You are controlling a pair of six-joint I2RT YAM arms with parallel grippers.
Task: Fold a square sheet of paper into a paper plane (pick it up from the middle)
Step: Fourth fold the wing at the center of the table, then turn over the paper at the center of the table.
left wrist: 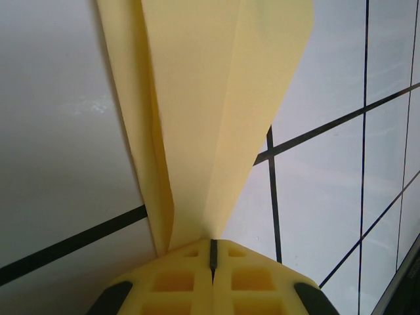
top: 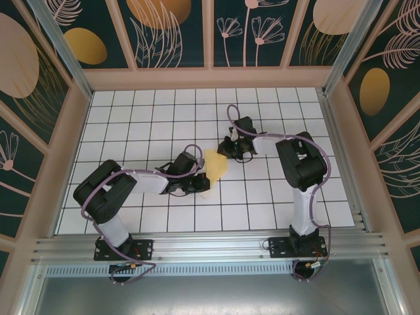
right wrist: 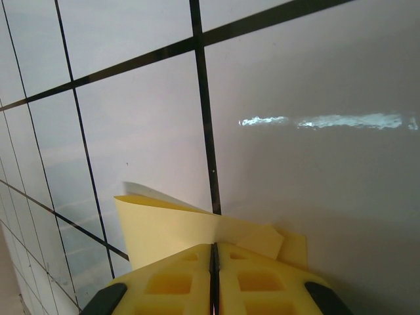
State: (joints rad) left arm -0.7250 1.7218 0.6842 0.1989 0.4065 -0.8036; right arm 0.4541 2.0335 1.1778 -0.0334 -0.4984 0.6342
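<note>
Where the bench meets its near edge, aluminium rails (top: 210,246) run across, both arm bases bolted to them. Left arm (top: 108,190) extends inward and to the right. Left pincer (top: 190,178) sits low over the tiles, jaws pressed together on the narrow end of the yellow paper (top: 215,167).

Left wrist view: paper fans out from the yellow fingertips (left wrist: 177,282), creased lengthwise, layers overlapping. Cannot tell whether it rests on the tiles.

Right arm (top: 302,164) bends leftward. Right pincer (top: 231,149) is slightly open, at the paper's farther edge, with a folded flap curling up beside its fingers (right wrist: 262,282). Paper spans between the two pincers, near the bench middle.

Bench (top: 131,125): glossy white tiles, dark grid lines, a glare streak in the right wrist view.

Beyond: pale wooden frame (top: 210,77), then dark green wall panels (top: 174,33) with gold ovals and line-drawn plants.
</note>
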